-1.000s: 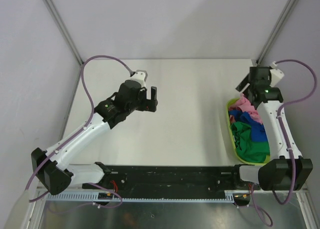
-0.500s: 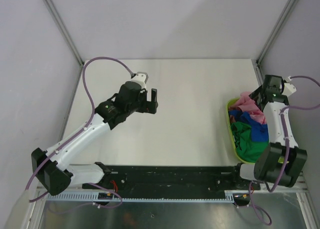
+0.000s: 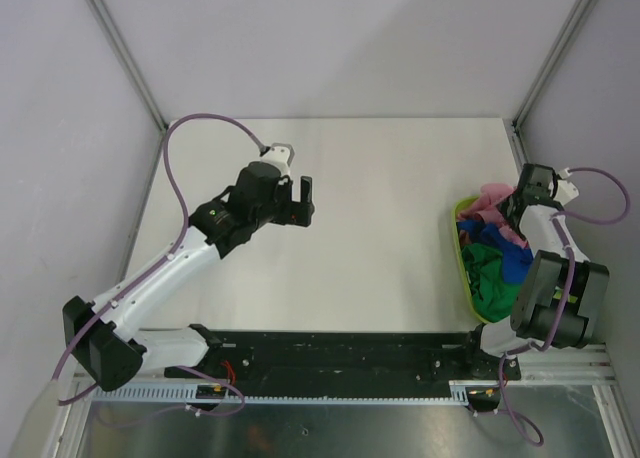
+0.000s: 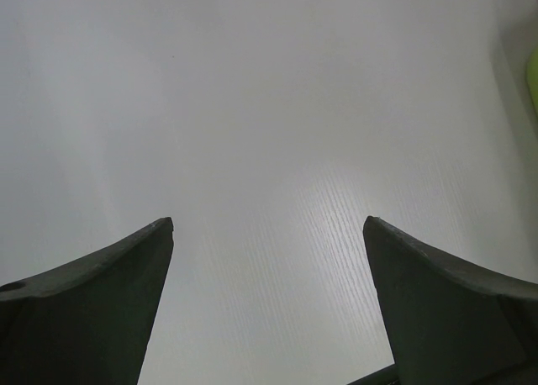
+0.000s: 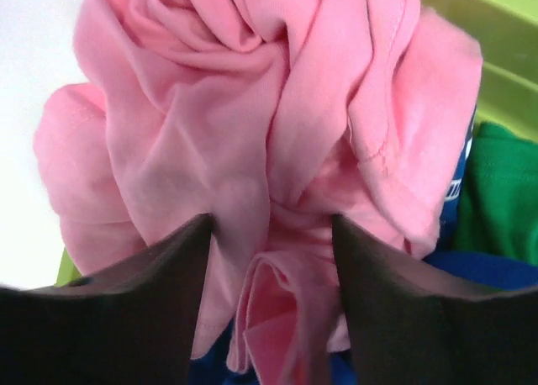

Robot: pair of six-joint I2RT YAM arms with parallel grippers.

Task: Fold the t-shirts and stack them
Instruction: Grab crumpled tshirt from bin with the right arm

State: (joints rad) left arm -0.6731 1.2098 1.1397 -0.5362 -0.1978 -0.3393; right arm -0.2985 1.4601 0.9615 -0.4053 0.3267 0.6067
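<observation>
Three crumpled t-shirts lie in a lime-green tub (image 3: 454, 246) at the table's right edge: a light pink shirt (image 3: 487, 200) on top at the far end, a royal blue one (image 3: 517, 261) and a dark green one (image 3: 490, 275). My right gripper (image 3: 509, 208) is down in the tub, its jaws open with a bunched fold of the pink shirt (image 5: 252, 108) between the fingers (image 5: 172, 267). Blue fabric (image 5: 496, 267) and green fabric (image 5: 500, 192) show beside it. My left gripper (image 3: 302, 200) is open and empty above the bare table (image 4: 269, 108).
The tub's rim (image 5: 496, 32) shows behind the pink shirt. The white table (image 3: 380, 178) is bounded by grey walls at left, back and right. A black rail (image 3: 340, 353) runs along the near edge.
My right arm has swung down and in, from above the tub's far end onto the pink shirt. The left arm has barely moved.
</observation>
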